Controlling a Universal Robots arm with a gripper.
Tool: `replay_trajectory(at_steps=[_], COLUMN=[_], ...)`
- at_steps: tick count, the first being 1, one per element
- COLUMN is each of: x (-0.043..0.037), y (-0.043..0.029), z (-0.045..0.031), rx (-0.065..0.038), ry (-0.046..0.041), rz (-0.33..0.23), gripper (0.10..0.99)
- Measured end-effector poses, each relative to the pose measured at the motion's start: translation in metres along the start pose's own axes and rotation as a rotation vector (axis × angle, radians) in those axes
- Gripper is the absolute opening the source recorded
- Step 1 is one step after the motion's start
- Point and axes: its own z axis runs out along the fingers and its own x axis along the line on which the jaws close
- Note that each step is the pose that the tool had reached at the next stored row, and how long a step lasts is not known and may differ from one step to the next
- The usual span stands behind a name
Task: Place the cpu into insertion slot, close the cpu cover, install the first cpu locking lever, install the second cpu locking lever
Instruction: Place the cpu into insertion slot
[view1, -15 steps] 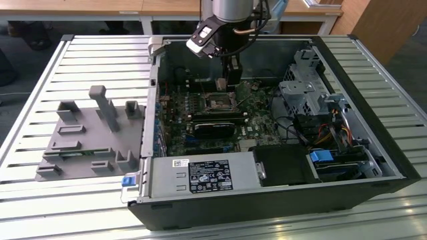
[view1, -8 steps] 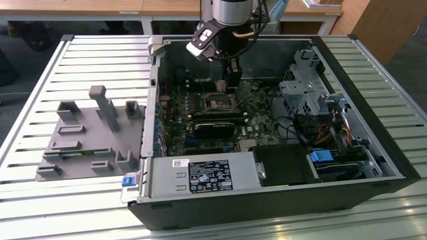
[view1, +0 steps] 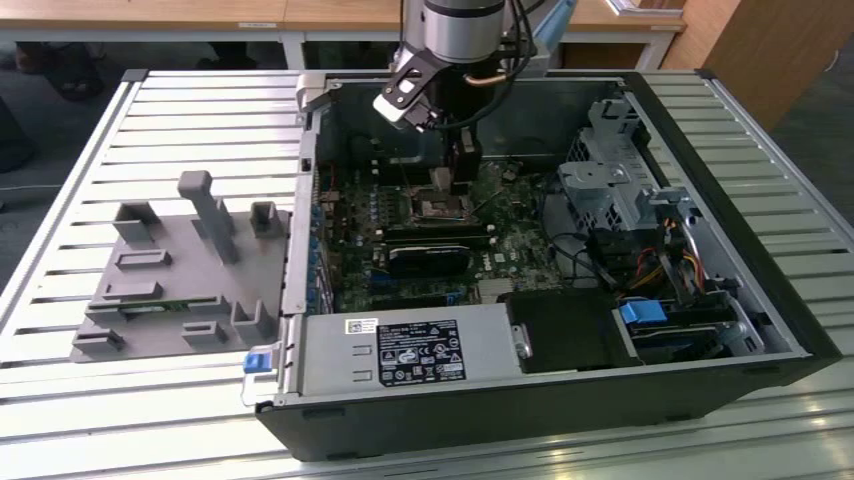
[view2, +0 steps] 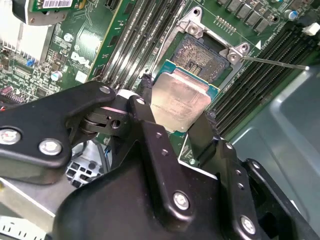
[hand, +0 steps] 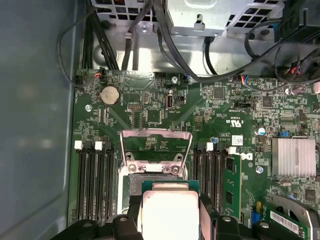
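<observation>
The tool (view2: 177, 102) is clamped on the cpu (view2: 181, 100), its two black fingers (view2: 144, 107) pressed to opposite edges of the chip, whose pale metal face is turned toward the cameras. The slot (view2: 205, 50) lies just past the fingertips. In the second wrist view the chip's far edge overlaps the slot's near rim, while most of the dark pin field is uncovered, so the cpu appears to hang above the slot and short of it, not seated. In the first wrist view the chip (hand: 170, 212) sits square to the slot (hand: 150, 180), edges parallel. Beyond it the cover (hand: 156, 136) stands swung open, its window framing bare board (hand: 150, 100). A thin lever (view2: 280, 64) juts free at the slot's corner in the second wrist view. The exterior view gives what the wrist cameras cannot: the tool (view1: 461, 185) reaches straight down into the open case (view1: 534, 400), poised close over the slot (view1: 443, 208) at mid-board. The case rests on a slatted table (view1: 160, 110), with a grey fixture (view1: 174, 270) at the exterior view's left.
</observation>
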Motion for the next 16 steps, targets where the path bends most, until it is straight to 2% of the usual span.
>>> replay_trajectory(at_steps=[5,9,16], x=[0.0003,0.0005,0.0011], y=[-0.0004,-0.0007,-0.0080], z=[0.0052,0.0103,0.0209], rx=[0.000,0.000,0.000], ry=[0.0030,0.0198,0.0203], rz=[0.000,0.001,-0.004], gripper=[0.541,0.541,0.541])
